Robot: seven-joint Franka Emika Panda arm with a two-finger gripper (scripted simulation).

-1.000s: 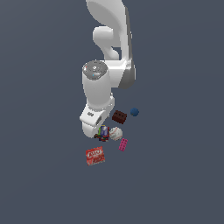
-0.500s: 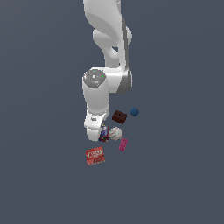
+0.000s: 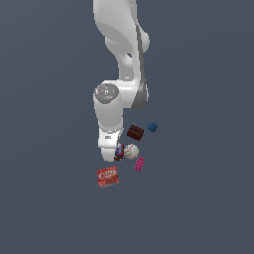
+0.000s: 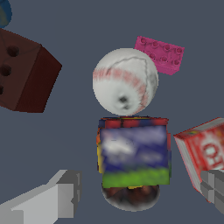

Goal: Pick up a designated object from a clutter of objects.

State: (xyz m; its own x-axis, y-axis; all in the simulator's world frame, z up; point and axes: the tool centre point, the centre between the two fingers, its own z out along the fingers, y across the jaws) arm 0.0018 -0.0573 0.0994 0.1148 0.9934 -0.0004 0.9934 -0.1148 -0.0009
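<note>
The multicoloured cube shows a blue-and-white face with a green edge and red and yellow patches. It touches the white ball. My gripper is open, with one grey finger on each side of the cube, apart from it. In the exterior view the gripper hangs low over the clutter and hides most of the cube. A dark rounded shape peeks from under the cube.
A dark brown brick with holes, a pink brick, a red packet, a blue ball and the white ball lie close around the cube. The red packet is next to one finger.
The arm has stretched downward and the hand has come down a little over the cube. The objects have not moved.
</note>
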